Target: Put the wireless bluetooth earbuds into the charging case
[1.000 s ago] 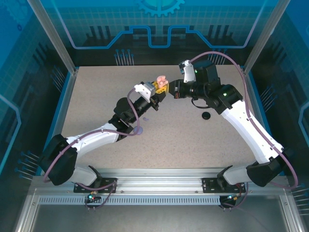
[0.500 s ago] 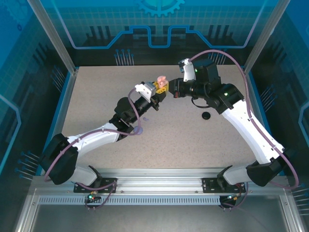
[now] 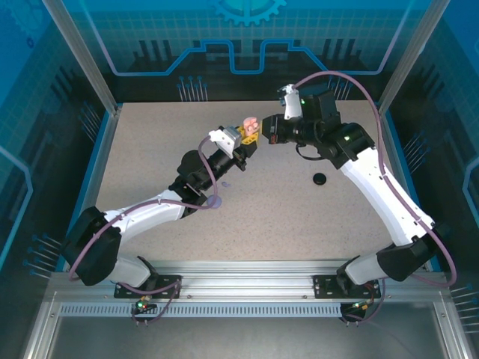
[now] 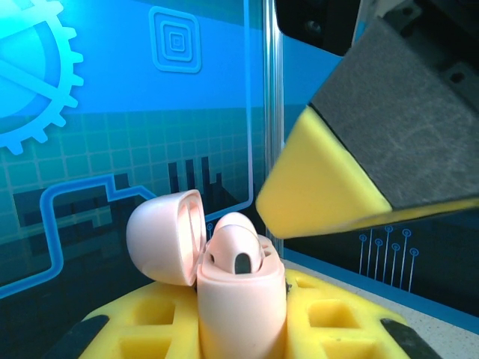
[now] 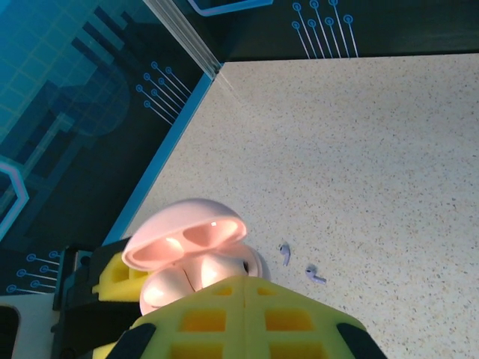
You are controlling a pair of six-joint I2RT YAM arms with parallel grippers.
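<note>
Pink charging case (image 3: 250,124), upper centre, is clamped upright by left gripper (image 3: 247,135); right gripper (image 3: 266,129), shut and empty, is positioned just right of it.

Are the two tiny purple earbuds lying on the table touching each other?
Apart. The right wrist view shows speckled table between one tiny lilac plastic earbud and the other.

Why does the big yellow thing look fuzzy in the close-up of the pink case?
Left wrist view: the right gripper hangs very close to the lens, so its yellow tip blurs, while the pink case is sharp. Right wrist view: small bright glints inside the open lid. Top external view: even light, nothing blurred.
</note>
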